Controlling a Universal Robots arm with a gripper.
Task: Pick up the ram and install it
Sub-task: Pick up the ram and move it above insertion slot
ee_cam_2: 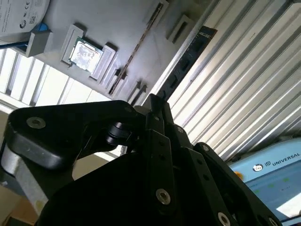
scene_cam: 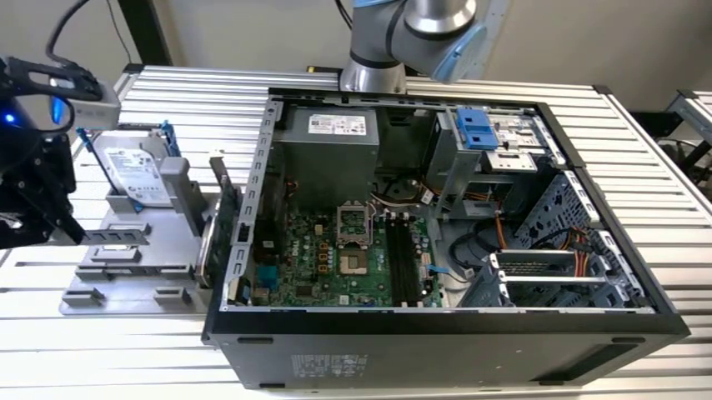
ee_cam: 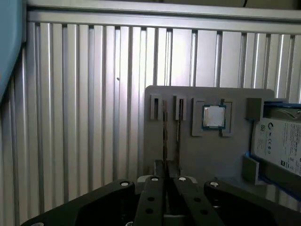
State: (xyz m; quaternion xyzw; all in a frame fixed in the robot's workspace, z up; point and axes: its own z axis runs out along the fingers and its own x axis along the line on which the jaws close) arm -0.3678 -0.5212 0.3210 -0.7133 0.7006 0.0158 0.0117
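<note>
A: Tool state?

B: Narrow. In the first wrist view the tool (ee_cam: pixel 168 180) shows two flat black fingers (ee_cam: pixel 155 200), matte and dotted with bright screw heads, lying almost together. It is clamped on the ram (ee_cam: pixel 164 141), which runs out from the slit between them as a hairline edge.

A: Shape of the ram from the other side?

B: The second wrist view catches its face. It is a long, thin, dark strip with small square chips in a row and a paler label at the far end. One end meets the fingertip.

A: Where does it sit?

B: Over the grey plate (ee_cam: pixel 211 160), a smooth moulded slab with raised slotted blocks. The plate lies on the bench (ee_cam: pixel 84 117), which is ribbed, pale metal with long parallel grooves. A second stick (ee_cam: pixel 178 132) stands on edge in the plate just beside the ram, with a brownish rim.

A: Anything else on the plate?

B: A square processor chip (ee_cam: pixel 214 117) with a dull silver lid sits in a shallow recess. Near it is a hard drive (ee_cam: pixel 282 141), which has a white label and a blue rail.

A: And the target?

B: In the exterior view, the case (scene_cam: pixel 445 342) is an open black sheet-metal box lying on its side. The motherboard (scene_cam: pixel 323 258) inside is green and densely studded, with long black slots (scene_cam: pixel 403 258). The tool is at the exterior view's far left, so the ram is well apart from those slots and not yet installed. An expansion card (scene_cam: pixel 223 208) stands upright between the plate and the case.
</note>
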